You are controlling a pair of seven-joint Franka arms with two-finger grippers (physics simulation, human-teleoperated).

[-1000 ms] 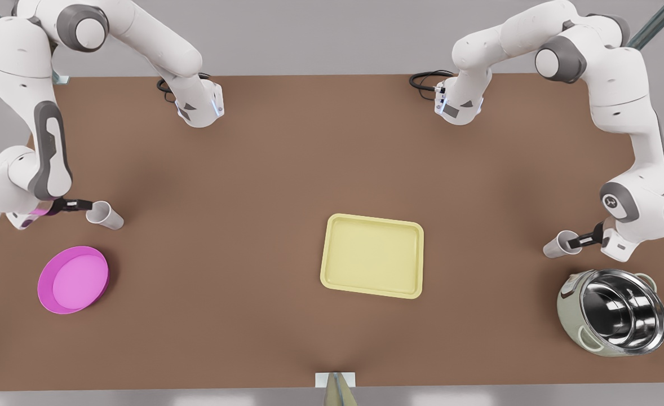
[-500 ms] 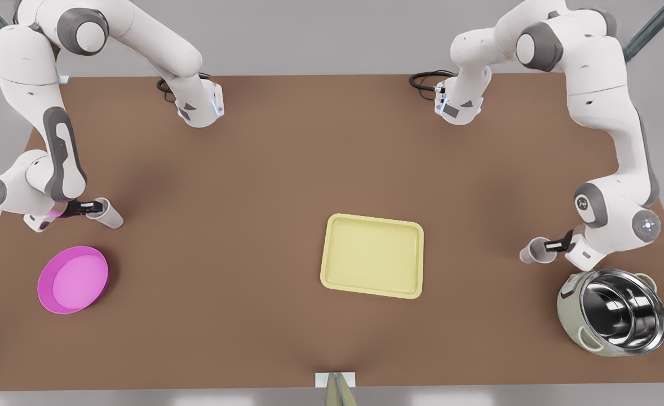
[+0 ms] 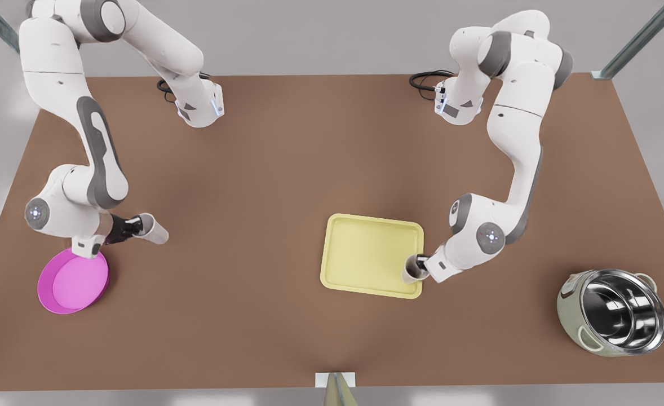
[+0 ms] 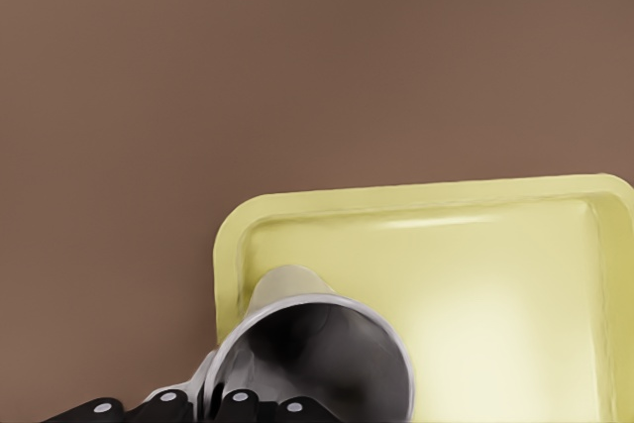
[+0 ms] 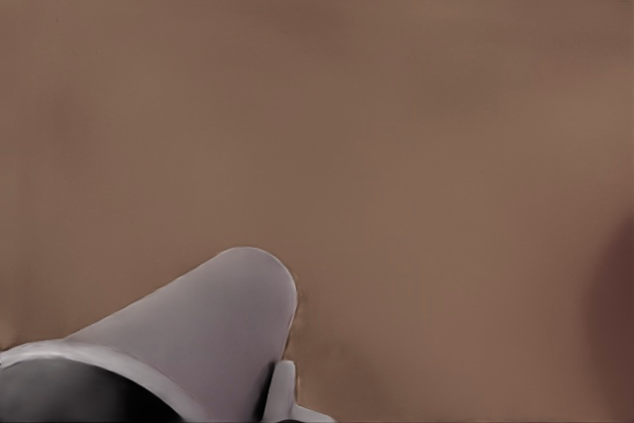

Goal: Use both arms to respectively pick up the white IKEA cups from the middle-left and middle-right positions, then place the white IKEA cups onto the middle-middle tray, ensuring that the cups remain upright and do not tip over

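White cup [image 3: 412,268] gripped in left end effector [image 3: 420,264], over the yellow tray [image 3: 366,254] at its corner. Right end effector [image 3: 134,227] grips second cup [image 3: 153,229], well apart from tray, above brown table [image 3: 264,169].

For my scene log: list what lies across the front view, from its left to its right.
pink dish → right tool → white cup it grips → tray → second white cup → left tool gripping it → pot

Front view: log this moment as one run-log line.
left gripper: holds cup over tray corner | right gripper: holds other cup above table, beside pink dish | placed: none
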